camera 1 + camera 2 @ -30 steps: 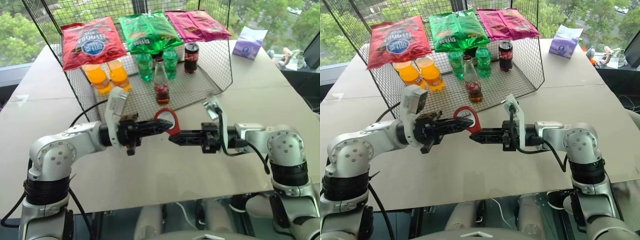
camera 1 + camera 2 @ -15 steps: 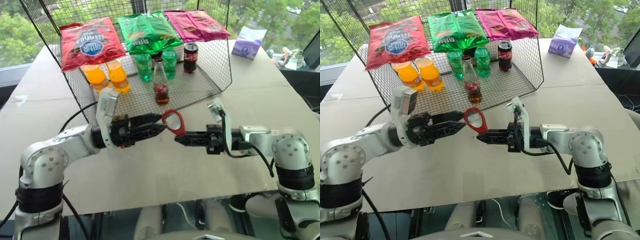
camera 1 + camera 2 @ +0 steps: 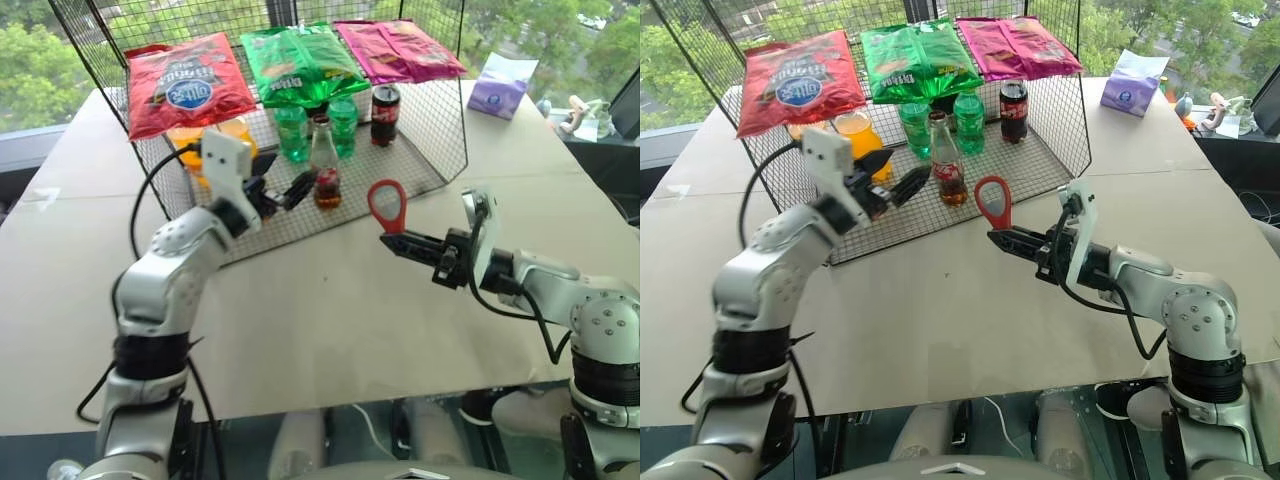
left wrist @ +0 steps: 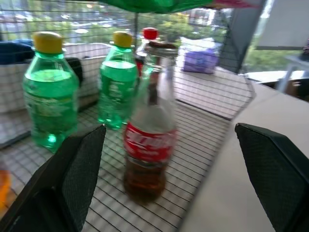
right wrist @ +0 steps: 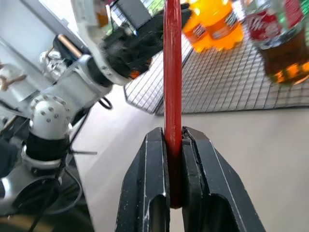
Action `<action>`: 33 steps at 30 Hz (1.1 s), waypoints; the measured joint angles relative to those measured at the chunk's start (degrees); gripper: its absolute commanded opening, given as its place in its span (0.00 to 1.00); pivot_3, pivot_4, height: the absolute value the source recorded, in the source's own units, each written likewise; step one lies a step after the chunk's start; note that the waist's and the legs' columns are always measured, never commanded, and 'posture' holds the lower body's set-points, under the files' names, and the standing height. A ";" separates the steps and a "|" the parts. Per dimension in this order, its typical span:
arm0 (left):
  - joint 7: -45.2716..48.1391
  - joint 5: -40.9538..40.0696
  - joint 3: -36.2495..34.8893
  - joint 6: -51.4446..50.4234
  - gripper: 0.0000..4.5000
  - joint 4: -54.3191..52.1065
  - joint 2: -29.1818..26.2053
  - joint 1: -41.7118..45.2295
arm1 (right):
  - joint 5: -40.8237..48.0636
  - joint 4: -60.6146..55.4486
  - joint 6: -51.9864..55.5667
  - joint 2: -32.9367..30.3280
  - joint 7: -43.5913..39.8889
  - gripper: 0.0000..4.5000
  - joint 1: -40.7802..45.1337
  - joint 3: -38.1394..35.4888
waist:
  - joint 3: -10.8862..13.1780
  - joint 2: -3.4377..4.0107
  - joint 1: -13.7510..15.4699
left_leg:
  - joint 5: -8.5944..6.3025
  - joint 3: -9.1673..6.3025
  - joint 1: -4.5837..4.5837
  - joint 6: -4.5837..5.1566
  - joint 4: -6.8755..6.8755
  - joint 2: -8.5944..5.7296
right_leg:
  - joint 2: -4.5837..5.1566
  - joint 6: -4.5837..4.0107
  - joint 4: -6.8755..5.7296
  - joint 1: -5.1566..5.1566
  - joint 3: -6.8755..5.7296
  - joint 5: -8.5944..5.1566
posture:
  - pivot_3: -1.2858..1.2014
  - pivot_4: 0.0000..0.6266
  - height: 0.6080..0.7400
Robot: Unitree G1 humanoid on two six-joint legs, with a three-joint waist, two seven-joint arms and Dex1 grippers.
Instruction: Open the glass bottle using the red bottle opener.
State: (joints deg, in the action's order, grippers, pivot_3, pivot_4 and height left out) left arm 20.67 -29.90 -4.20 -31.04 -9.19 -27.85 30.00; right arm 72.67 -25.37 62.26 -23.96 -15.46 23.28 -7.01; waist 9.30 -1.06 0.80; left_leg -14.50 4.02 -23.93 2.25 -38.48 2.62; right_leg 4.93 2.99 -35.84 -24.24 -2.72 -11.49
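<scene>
Left gripper spread wide at the bottle; right gripper pinching the opener.

Head views: bottle stands on the mesh tray just ahead of the left fingers; glass, likely slick, best held at the label. Left wrist: bottle between the jaws, cap blurred. Right wrist: opener edge-on, loop cut off.

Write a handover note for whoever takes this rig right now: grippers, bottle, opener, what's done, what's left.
Left gripper: open, empty, reaching toward the glass bottle, not touching it.
Right gripper: shut on the red opener by its handle, loop end up, held above the table.
Bottle: upright on the wire rack, in front of the green bottles, cap on.
Done: opener is in the right gripper.
Left: grip the bottle, hook the opener on the cap, pry it off.
</scene>
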 measured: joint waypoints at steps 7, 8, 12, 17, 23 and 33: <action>0.64 6.12 1.64 3.07 0.98 8.14 2.53 4.59 | -0.46 -1.95 -2.69 0.74 4.28 0.00 -0.44 -0.11 | 0.01 -0.02 -0.11 | 0.00 0.05 -0.03 0.00 0.10 0.02 | -0.03 0.01 0.00 -0.11 0.06 0.00 | 0.52 0.24 1.00; 1.29 6.52 1.91 3.58 0.98 9.37 2.63 5.03 | -0.46 -2.25 -2.88 0.71 4.74 0.00 -0.62 -0.11 | 0.01 -0.02 -0.11 | 0.00 0.06 -0.04 0.00 0.09 0.02 | -0.02 0.02 0.00 -0.11 0.07 0.00 | 0.52 0.24 1.00; 4.19 8.07 2.62 4.73 0.98 15.19 4.52 8.34 | -0.38 -3.11 -3.98 0.67 5.92 0.00 -1.17 -0.20 | 0.03 -0.06 0.10 | -0.01 0.02 -0.06 0.01 0.07 0.00 | -0.03 0.02 -0.01 -0.10 0.05 0.00 | 0.52 0.24 1.00; 8.13 9.24 2.84 6.76 0.98 21.73 6.35 12.56 | -0.12 -3.60 -4.58 0.34 7.13 0.00 -1.58 -0.21 | 0.04 -0.06 -0.20 | -0.01 0.02 -0.05 0.01 0.05 0.01 | -0.05 0.02 -0.05 -0.11 0.09 0.00 | 0.52 0.24 1.00; 9.33 13.03 3.77 10.62 0.98 30.34 7.08 15.98 | 0.50 -4.07 -5.11 -0.16 7.67 0.00 -1.79 -0.21 | 0.04 -0.07 -0.04 | -0.01 0.03 -0.07 0.01 0.05 0.01 | -0.05 0.03 -0.03 -0.11 0.10 0.00 | 0.52 0.24 1.00; 11.89 15.24 3.74 17.45 0.53 39.24 9.89 19.17 | 2.04 -5.21 -6.23 -1.03 9.44 0.00 -2.24 -0.22 | 0.04 -0.07 0.01 | -0.02 0.03 -0.10 0.03 0.04 0.00 | -0.03 0.03 -0.02 -0.11 0.09 0.00 | 0.52 0.24 1.00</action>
State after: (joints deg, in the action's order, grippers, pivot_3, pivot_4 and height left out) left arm 32.56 -14.65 -0.47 -13.59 30.05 -17.96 49.17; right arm 74.71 -30.57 56.03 -24.99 -6.02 21.04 -7.23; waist 9.34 -1.13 0.81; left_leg -14.52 4.05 -24.02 2.28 -38.44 2.62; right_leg 4.90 3.02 -35.86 -24.35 -2.64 -11.49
